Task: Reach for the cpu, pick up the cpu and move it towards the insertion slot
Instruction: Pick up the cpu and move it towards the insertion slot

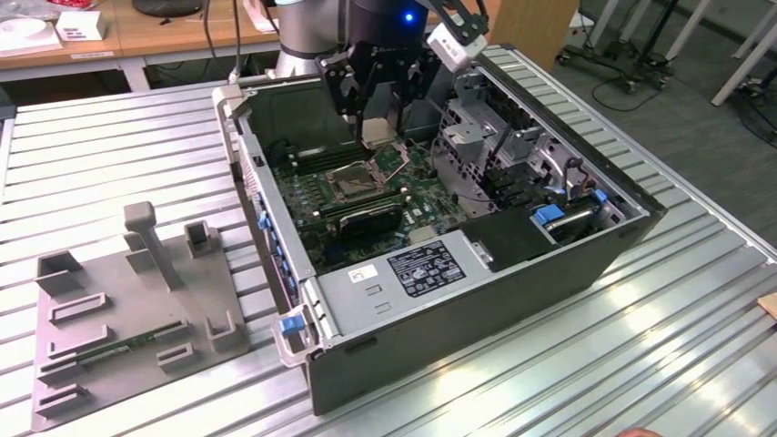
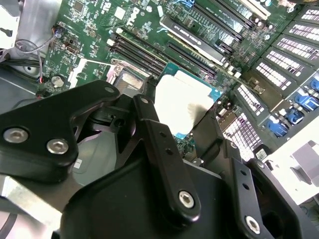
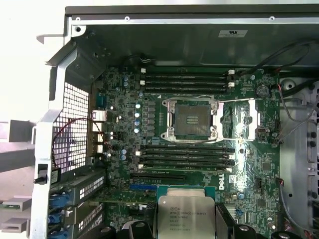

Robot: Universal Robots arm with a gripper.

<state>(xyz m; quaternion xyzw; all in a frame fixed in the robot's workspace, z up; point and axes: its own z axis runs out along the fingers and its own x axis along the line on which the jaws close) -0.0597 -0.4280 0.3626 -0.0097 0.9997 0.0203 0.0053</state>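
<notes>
My gripper [image 1: 378, 116] hangs inside the open computer case [image 1: 510, 273], above the green board, shut on the cpu [image 1: 378, 131]. The cpu [image 3: 185, 215] is a flat square chip with a silver-grey top and a green rim, and it is held level between the two black fingers [image 2: 149, 127]. In the second wrist view the cpu [image 2: 182, 99] sits between those fingers. The insertion slot [image 3: 192, 118], a square socket with a dark centre and a silver frame, lies uncovered on the board a short way from the cpu. In the exterior view the insertion slot [image 1: 360, 180] is below and just in front of my gripper.
Long black memory slots [image 3: 187, 155] run between the cpu and the socket, and more lie beyond it. The socket's metal cover [image 3: 240, 119] is folded open beside it. Drive cages [image 1: 510, 155] fill the case at the exterior view's right. A grey fixture [image 1: 122, 319] stands at the exterior view's left.
</notes>
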